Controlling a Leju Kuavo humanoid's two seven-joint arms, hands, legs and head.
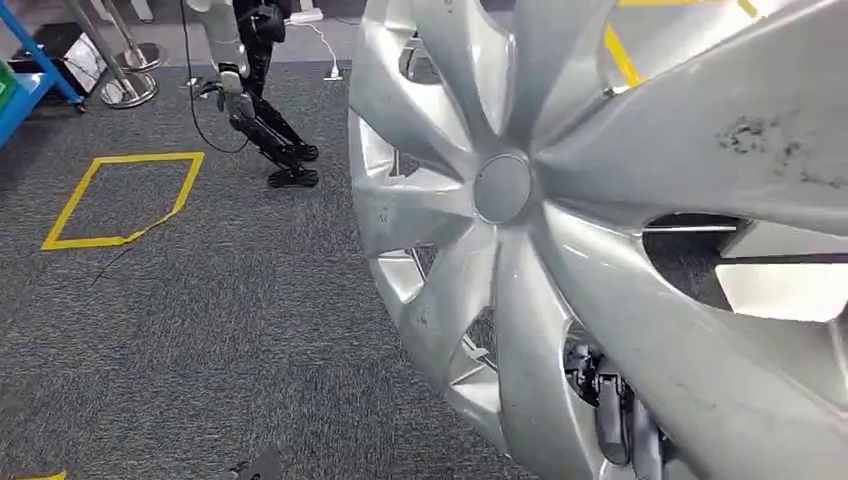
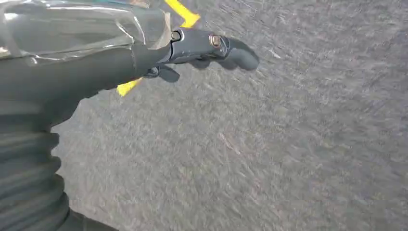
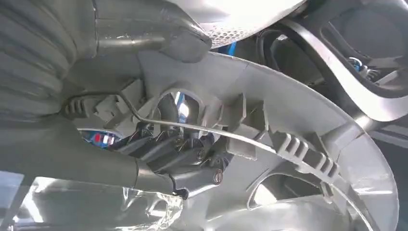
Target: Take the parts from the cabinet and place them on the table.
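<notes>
Hooking through a spoke opening, the right hand's [image 3: 178,159] fingers [image 1: 610,400] are clamping the silver hubcap [image 1: 560,230], which is hanging upright, close before the head, above the grey carpet [image 1: 220,320]. The left hand [image 2: 207,48] is hanging free, fingers loosely extended, holding nothing. I'd be keeping that grip firm and the hubcap steady until the surface is reached.

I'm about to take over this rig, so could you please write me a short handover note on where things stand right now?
Right robot hand: grips the silver hubcap from behind, fingers through a spoke opening, holding it up in front of the head camera.
Left robot hand: holds nothing, hanging over the grey carpet.
Done: one part taken.
Left: find the table, set the hubcap down.
</notes>
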